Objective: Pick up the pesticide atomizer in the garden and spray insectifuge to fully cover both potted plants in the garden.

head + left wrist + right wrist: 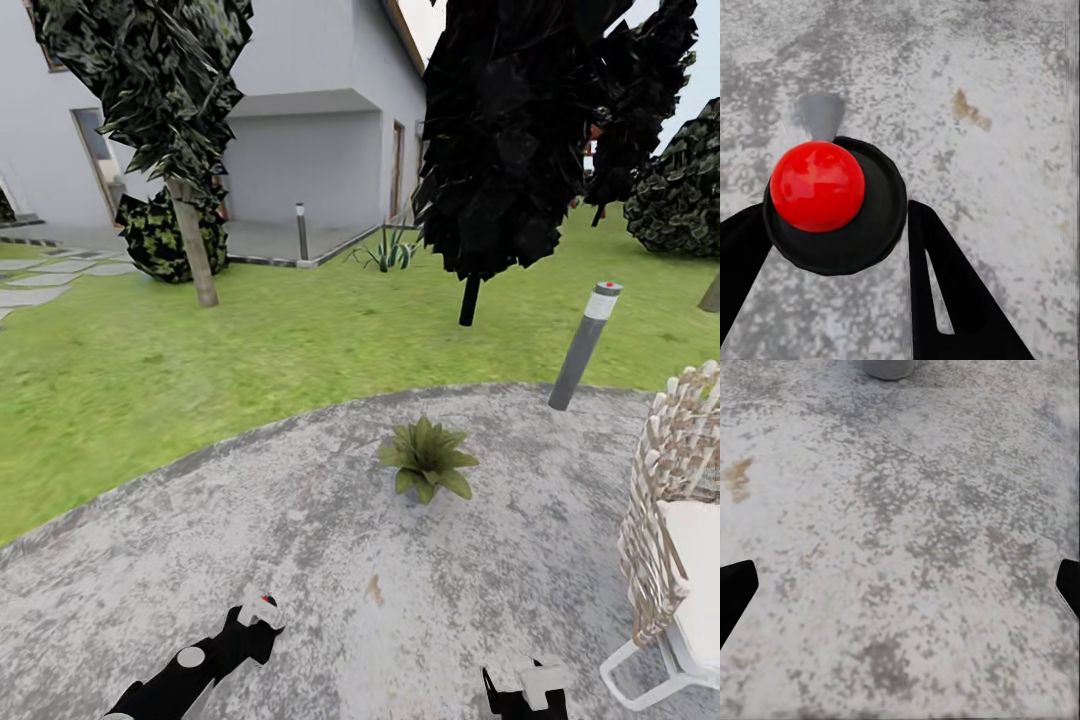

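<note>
Your left gripper (258,612) clamps the pesticide atomizer (832,202), a dark body with a red cap. Ahead on the grey patio (200,560) sits a potted plant (427,459), broad green leaves. Your right gripper (900,585) is spread wide.

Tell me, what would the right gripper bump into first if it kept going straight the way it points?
Probably the stone patio: the right gripper points down at bare paving, with a grey pot farther on.
</note>
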{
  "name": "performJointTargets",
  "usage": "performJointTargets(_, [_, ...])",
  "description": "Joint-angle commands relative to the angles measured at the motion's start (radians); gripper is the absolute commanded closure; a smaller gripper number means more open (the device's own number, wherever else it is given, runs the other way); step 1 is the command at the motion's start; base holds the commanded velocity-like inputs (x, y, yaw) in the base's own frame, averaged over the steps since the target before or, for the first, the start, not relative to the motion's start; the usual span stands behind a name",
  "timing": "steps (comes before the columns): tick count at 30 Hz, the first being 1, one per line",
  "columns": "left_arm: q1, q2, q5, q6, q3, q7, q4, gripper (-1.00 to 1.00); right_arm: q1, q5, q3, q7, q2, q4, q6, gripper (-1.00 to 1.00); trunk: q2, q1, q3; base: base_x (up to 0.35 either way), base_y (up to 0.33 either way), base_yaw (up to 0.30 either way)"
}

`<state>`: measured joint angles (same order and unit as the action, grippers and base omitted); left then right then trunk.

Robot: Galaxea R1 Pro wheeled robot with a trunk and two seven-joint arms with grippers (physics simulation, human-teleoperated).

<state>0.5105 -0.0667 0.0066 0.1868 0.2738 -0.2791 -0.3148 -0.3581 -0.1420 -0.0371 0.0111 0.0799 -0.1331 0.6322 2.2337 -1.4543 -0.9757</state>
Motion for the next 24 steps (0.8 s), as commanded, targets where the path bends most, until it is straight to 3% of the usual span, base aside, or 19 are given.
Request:
performJointTargets(1, [0.0,-0.001,0.001,0.003,0.002,-0.002,0.0,1.0,-0.001,-0.008,-0.004,0.001,0.0,0.001,0.003,-1.0,0.0,0.0,0.0,0.179,0.0,-0.3])
performJointTargets(15, [0.0,-0.001,0.001,0.003,0.002,-0.002,-0.001,1.0,-0.001,-0.011,-0.004,0.001,0.005,0.001,0.003,-1.0,0.0,0.0,0.001,0.303,0.0,-0.04])
performJointTargets(24, [0.0,-0.001,0.001,0.003,0.002,-0.002,0.0,1.0,-0.001,-0.009,-0.004,0.0,-0.002,0.003,0.003,-1.0,0.0,0.0,0.001,0.065,0.0,0.0])
